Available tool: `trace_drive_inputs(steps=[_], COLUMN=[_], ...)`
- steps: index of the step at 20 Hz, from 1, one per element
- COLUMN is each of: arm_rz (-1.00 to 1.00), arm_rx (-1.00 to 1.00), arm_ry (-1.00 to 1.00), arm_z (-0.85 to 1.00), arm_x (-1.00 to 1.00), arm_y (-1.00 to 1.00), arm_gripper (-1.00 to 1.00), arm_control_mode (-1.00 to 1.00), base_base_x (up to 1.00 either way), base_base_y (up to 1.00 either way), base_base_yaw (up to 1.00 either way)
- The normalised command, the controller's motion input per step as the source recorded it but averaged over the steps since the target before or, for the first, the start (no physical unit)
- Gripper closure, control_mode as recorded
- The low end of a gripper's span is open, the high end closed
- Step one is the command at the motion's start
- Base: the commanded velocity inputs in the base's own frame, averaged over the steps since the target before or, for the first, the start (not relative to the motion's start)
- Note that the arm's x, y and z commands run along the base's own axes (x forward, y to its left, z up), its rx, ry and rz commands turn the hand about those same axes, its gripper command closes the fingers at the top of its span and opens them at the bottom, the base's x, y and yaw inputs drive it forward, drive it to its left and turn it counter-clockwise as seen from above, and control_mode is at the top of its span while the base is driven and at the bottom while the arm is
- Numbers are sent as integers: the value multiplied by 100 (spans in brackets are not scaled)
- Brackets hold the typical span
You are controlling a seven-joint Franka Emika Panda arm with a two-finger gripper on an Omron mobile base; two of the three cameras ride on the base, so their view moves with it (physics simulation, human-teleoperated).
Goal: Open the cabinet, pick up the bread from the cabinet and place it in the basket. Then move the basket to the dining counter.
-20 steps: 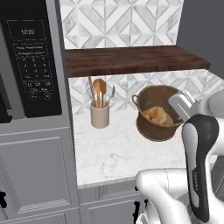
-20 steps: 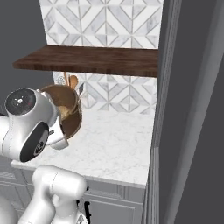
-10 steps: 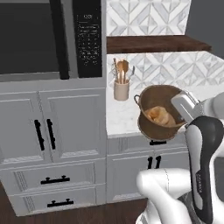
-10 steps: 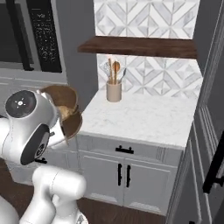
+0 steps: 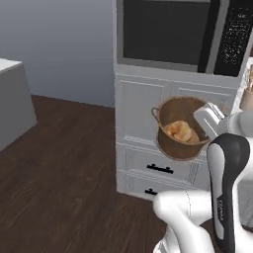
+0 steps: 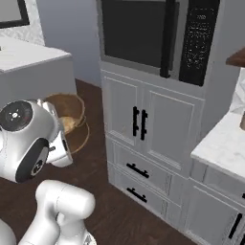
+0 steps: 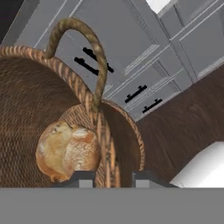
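Tool (image 7: pixel 113 178) clenched on basket (image 5: pixel 180 128) rim, basket held off floor, bread (image 7: pixel 65 151) inside.

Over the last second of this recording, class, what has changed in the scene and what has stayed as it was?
The base has driven away from the tiled marble worktop: the shelf has left the left base view, and a tall grey cabinet with a built-in oven now stands ahead over dark wood floor. Unchanged: the gripper stays shut on the basket rim, the bread inside.
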Motion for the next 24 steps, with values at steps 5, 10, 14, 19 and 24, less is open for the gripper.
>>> trace_drive_inputs(steps=[5,10,14,19,24], arm_rz=[0,0,0,0,0], arm_rx=[0,0,0,0,0], arm_ry=[0,0,0,0,0], arm_z=[0,0,0,0,0], arm_x=[0,0,0,0,0], arm_y=[0,0,0,0,0], arm_gripper=[100,100,100,100,100], arm_control_mode=[100,100,100,100,100], base_base_x=[-3,92,100,100,100], base_base_y=[82,82,79,100,100], base_base_yaw=[83,46,23,7,-15])
